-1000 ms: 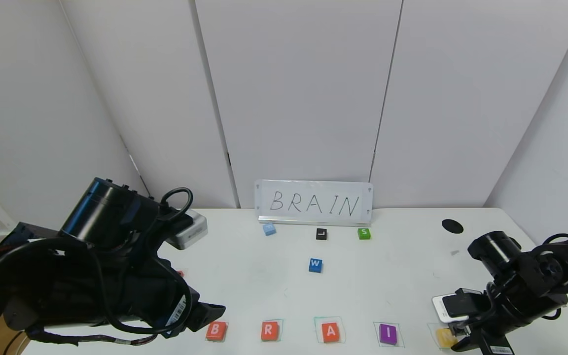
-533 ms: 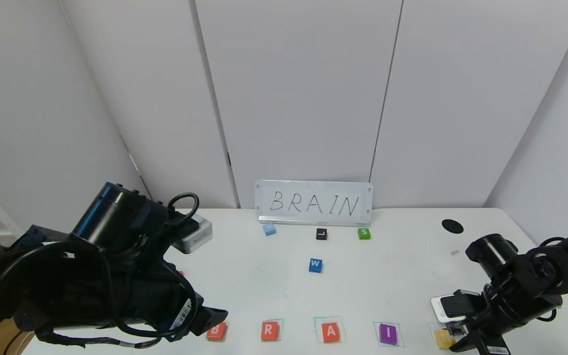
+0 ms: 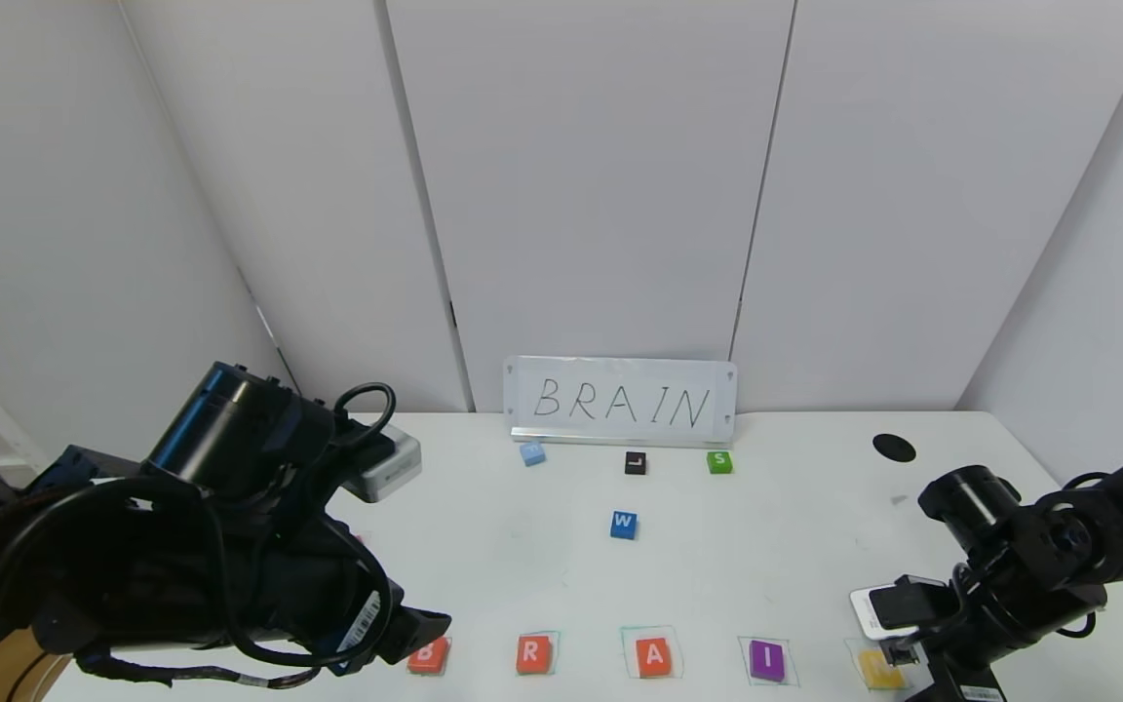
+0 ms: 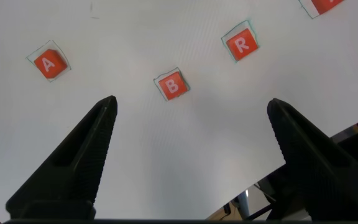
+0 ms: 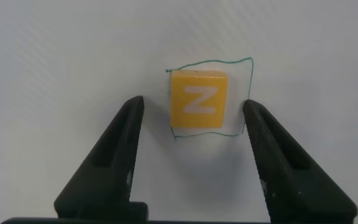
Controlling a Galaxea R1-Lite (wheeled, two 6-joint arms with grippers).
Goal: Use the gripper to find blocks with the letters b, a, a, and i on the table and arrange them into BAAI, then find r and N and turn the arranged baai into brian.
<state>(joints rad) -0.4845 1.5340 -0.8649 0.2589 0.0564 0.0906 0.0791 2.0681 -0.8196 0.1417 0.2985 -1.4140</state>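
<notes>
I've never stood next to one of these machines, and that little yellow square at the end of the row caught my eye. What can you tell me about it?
The yellow block is a small flat square with a pale letter N on top, seen sideways from the right wrist. It lies flat on the white table, inside a thin green hand-drawn square, last in the row after the purple I block. The right gripper sits over it, jaws apart on either side, not touching it.

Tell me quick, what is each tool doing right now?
Left tool: open, holding nothing, above the B block.
Right tool: open, holding nothing, fingers apart on either side of the yellow N block.
</notes>
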